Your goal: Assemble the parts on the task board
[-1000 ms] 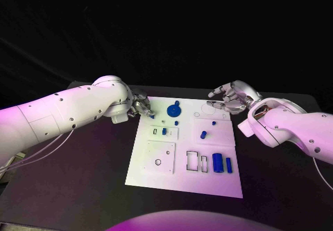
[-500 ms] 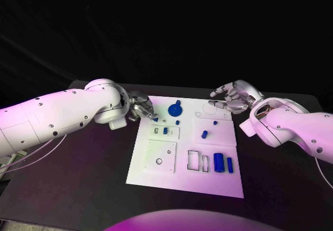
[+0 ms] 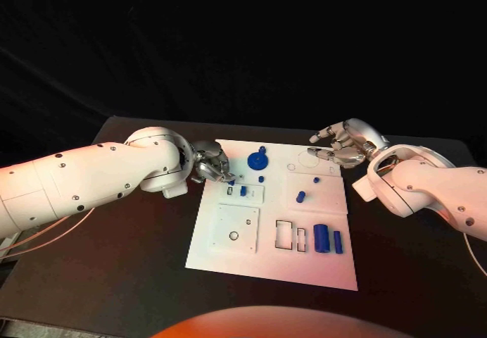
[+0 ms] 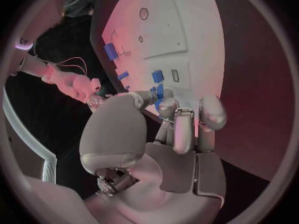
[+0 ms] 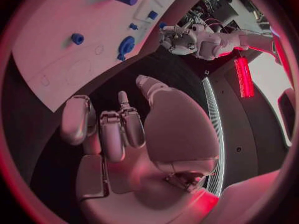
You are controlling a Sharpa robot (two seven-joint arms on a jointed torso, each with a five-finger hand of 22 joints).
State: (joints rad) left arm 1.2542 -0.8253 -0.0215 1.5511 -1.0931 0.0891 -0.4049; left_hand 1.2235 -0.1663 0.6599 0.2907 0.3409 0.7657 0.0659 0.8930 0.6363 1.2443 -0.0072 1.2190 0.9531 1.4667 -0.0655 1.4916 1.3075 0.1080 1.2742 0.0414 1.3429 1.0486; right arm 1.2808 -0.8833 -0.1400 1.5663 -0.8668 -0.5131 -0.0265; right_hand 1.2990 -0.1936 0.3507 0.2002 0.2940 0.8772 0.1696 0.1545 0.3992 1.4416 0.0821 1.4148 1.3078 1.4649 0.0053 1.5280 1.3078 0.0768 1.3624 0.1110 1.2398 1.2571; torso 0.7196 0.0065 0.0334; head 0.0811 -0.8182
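A black desk [image 3: 122,282] is set against a dark backdrop, with the white task board [image 3: 274,260] laid at its middle. A blue cylinder [image 3: 319,238] is laid near the board's right edge, its long axis running toward the robot. A small blue part [image 4: 158,103] is pinched in the fingers of the left hand [image 3: 212,167] over the board's far left corner. The right hand [image 3: 343,145] is held with fingers loosely curled, grasping nothing.
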